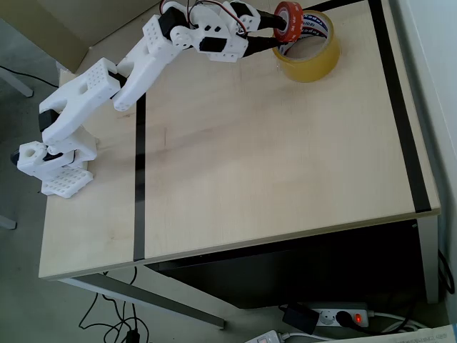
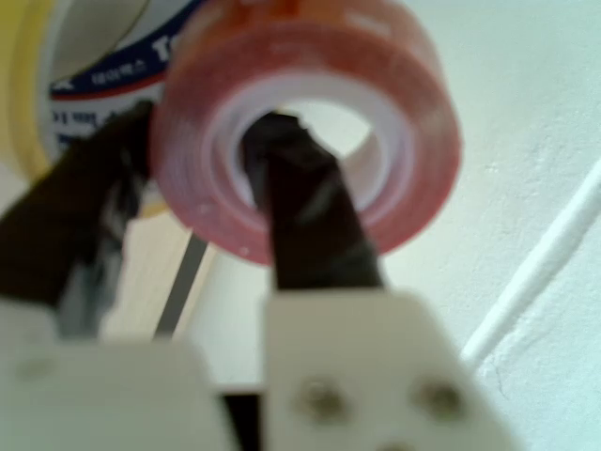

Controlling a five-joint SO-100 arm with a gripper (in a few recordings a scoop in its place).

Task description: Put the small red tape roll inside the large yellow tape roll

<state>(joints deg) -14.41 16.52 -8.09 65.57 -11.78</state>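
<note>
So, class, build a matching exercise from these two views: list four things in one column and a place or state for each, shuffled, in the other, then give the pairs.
1. small red tape roll
2. large yellow tape roll
3. gripper
4. black tape stripe

A. lying flat on the table
B. resting at the table's far edge
C. held up, one finger through its core
D. shut on a ring's wall

Pairs: 1-C, 2-B, 3-D, 4-A

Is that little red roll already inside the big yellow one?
Not yet. The small red tape roll is held on edge by the hand, above the rim of the large yellow tape roll, one finger through its hole.
</note>
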